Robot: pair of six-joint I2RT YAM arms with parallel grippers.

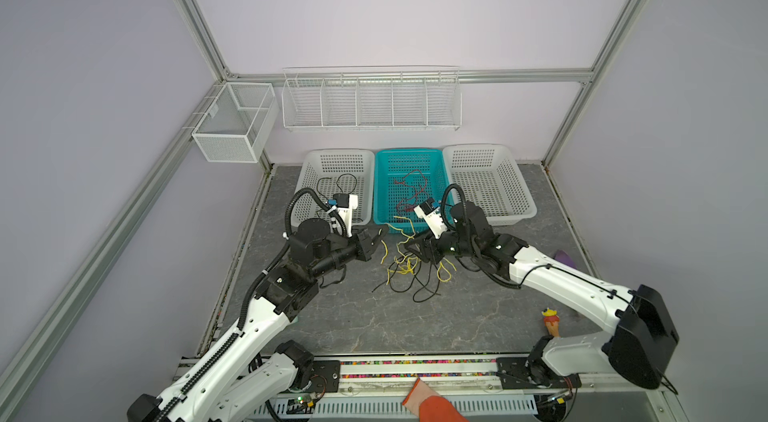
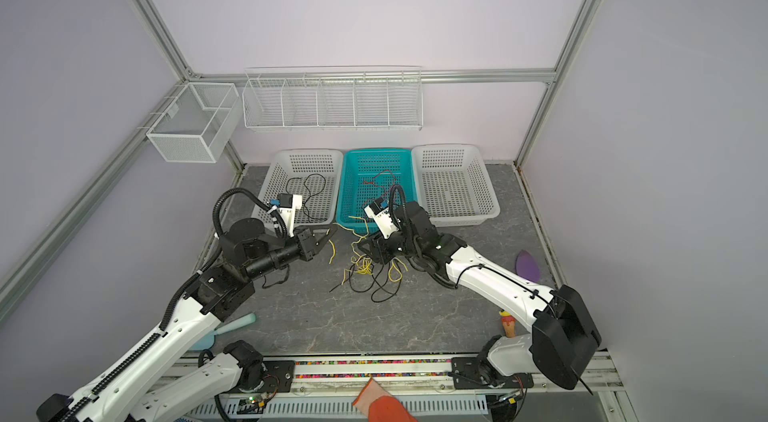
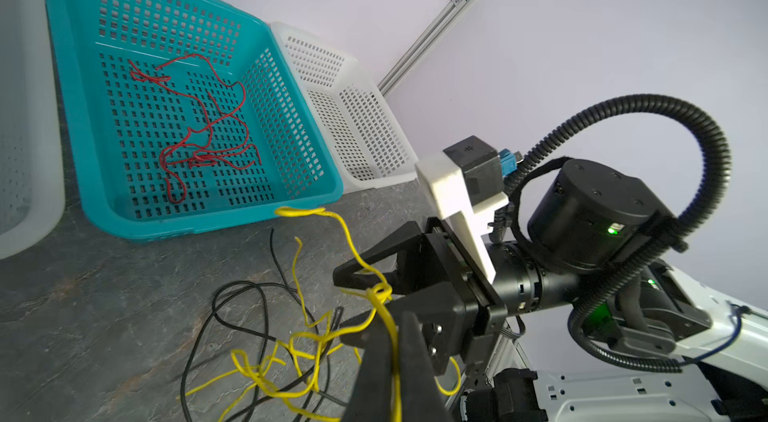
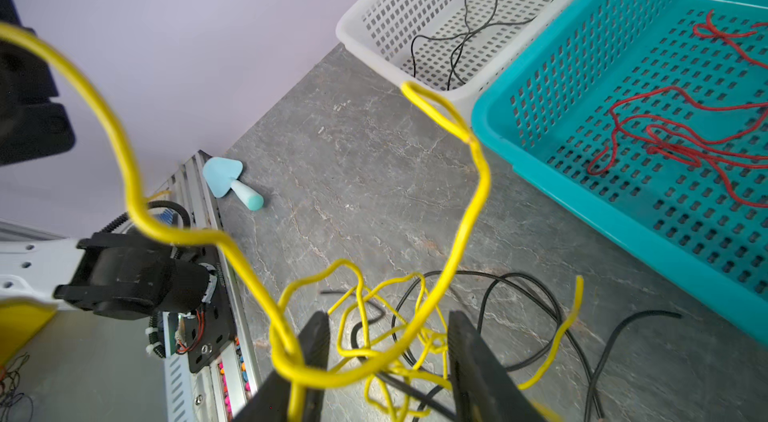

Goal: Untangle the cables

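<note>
Your left gripper (image 1: 382, 233) pinches the thin wavy yellow cable (image 4: 484, 189); it runs right into the yellow-and-black tangle (image 1: 405, 268) at the worktop's centre, under your spread right gripper (image 4: 386, 318).

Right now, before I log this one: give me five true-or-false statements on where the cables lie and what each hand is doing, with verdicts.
1. The red cables lie in the teal basket. True.
2. A lone black cable lies among the red cables. False: it lies in the white basket on the teal one's left in both top views.
3. The left hand is shut on a yellow cable. True.
4. The right hand is clamped shut on a black cable. False: its jaws stand apart.
5. The tangle of yellow and black cables sits inside the teal basket. False: it lies on the table in front of that basket.
</note>
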